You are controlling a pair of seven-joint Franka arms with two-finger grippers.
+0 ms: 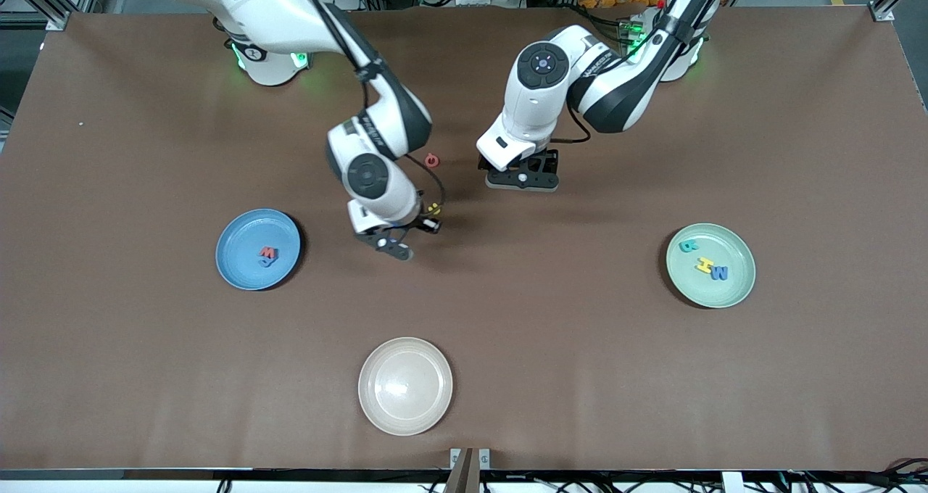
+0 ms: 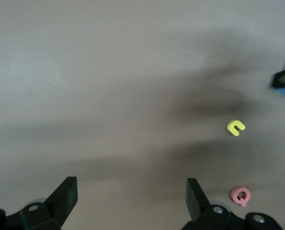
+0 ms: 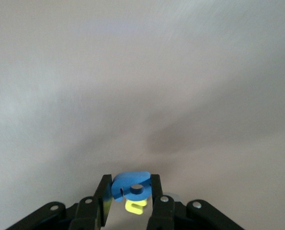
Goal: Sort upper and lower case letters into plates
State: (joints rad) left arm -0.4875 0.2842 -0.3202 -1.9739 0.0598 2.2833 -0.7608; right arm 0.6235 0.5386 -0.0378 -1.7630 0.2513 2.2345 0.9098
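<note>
front view: on the brown surface (image 1: 145,348), the blue plate (image 1: 239,264) toward the right arm's end carries a red letter reading "m" (image 1: 267,252) over a blue one. the mint plate (image 1: 732,290) toward the left arm's end holds a teal letter (image 1: 688,245), a yellow "h" (image 1: 705,264) and a blue "w" (image 1: 718,272). a red letter (image 1: 432,160) lies between the arms. the right arm bends down mid-surface, its right gripper (image 1: 395,248) low; the left gripper (image 1: 523,180) hovers nearby.

left wrist view: the left gripper (image 2: 131,191) is spread wide and holds nothing, above a yellow letter (image 2: 235,127) and the red letter (image 2: 241,195).

right wrist view: the right gripper (image 3: 131,190) is clenched on a blue letter (image 3: 128,182), the yellow letter (image 3: 135,206) just under it.
</note>
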